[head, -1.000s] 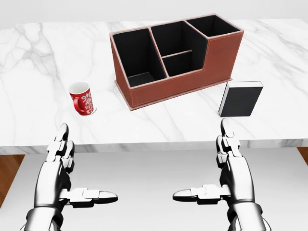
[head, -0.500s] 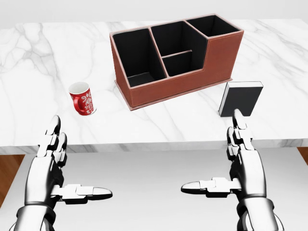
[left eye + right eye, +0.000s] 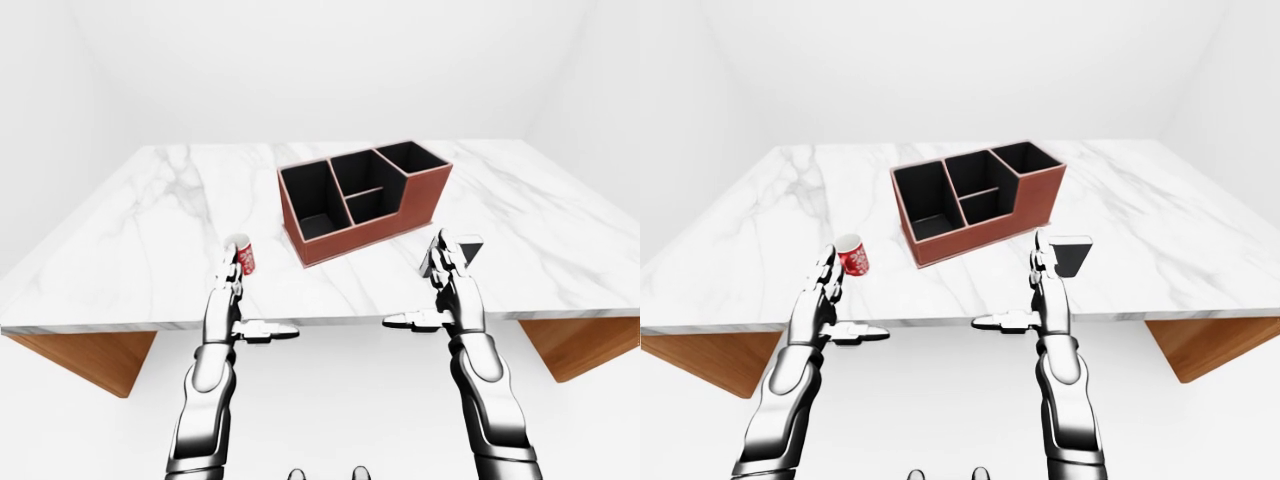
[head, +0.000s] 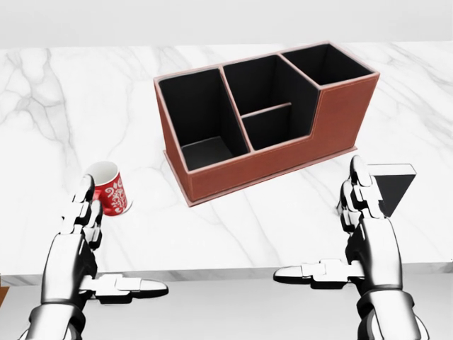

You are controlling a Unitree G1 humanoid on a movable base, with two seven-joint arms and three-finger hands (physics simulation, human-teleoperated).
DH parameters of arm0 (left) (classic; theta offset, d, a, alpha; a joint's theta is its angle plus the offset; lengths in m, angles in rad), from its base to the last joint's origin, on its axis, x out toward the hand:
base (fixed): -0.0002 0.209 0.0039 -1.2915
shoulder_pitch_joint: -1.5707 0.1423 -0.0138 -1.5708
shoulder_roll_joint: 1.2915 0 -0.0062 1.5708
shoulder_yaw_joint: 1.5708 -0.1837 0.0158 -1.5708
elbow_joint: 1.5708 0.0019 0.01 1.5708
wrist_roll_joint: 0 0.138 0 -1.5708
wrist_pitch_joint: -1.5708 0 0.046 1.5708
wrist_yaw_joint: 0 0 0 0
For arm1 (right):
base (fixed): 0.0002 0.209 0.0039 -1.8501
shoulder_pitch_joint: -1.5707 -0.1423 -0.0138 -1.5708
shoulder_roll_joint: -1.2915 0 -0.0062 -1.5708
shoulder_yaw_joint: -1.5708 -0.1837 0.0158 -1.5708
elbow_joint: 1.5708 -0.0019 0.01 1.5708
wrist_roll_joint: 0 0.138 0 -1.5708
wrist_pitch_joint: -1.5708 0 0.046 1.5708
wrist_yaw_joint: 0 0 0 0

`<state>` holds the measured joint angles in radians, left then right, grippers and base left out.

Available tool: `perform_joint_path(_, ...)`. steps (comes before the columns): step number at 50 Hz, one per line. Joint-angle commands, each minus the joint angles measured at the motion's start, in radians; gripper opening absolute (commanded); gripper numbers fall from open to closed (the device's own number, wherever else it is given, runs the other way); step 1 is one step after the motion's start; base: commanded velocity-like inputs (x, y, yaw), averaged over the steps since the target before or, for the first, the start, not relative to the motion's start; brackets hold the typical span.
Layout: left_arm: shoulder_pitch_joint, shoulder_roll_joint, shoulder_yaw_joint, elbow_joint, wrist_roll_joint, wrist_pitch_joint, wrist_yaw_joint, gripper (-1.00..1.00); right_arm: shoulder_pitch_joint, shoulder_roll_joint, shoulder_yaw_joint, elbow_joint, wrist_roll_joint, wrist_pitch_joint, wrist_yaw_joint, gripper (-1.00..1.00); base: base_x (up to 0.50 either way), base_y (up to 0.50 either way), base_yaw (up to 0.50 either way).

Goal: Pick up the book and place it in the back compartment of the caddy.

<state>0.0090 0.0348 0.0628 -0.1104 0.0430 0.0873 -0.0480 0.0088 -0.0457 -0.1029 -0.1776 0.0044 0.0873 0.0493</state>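
The black book (image 4: pixel 393 185) with white page edges stands upright on the marble table, just right of the caddy; my right hand covers its left edge in the head view. The brown caddy (image 4: pixel 283 154) has black compartments: one long at the left, two small in the middle, one at the upper right (image 4: pixel 325 64). My right hand (image 4: pixel 325 230) is open at the table's near edge, fingers pointing up just short of the book, thumb stretched left. My left hand (image 4: pixel 117 244) is open too, fingers up beside the mug.
A red patterned mug (image 4: pixel 110 191) stands on the table (image 4: pixel 64 106) left of the caddy, close to my left fingertips. The table's near edge (image 4: pixel 226 273) runs under both hands. Wooden supports (image 3: pixel 80 355) show below the tabletop at both ends.
The whole picture has shifted: the camera has come closer, so caddy, mug and book look larger and lower. Both hands have stayed at almost the same place in the view, the right one now overlapping the book.
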Motion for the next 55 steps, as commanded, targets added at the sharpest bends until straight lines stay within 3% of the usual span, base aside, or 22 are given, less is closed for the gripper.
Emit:
perform_joint_path(1,0.001,-0.003,-0.007,0.019,0.007,0.0,-0.001,1.0,0.002,-0.001,-0.003,-0.012,-0.005,0.0,0.005,1.0,0.5,0.0,0.0)
perform_joint_path(18,-0.001,-0.003,-0.011,0.04,0.011,0.0,0.0,1.0,-0.005,-0.002,0.0,-0.023,-0.034,0.0,-0.015,1.0,0.49,0.0,0.0)
perform_joint_path(55,0.003,-0.004,-0.015,0.03,0.008,0.0,-0.005,1.0,0.006,0.004,0.009,-0.029,-0.037,0.0,0.002,1.0,0.0,-0.06,0.0)
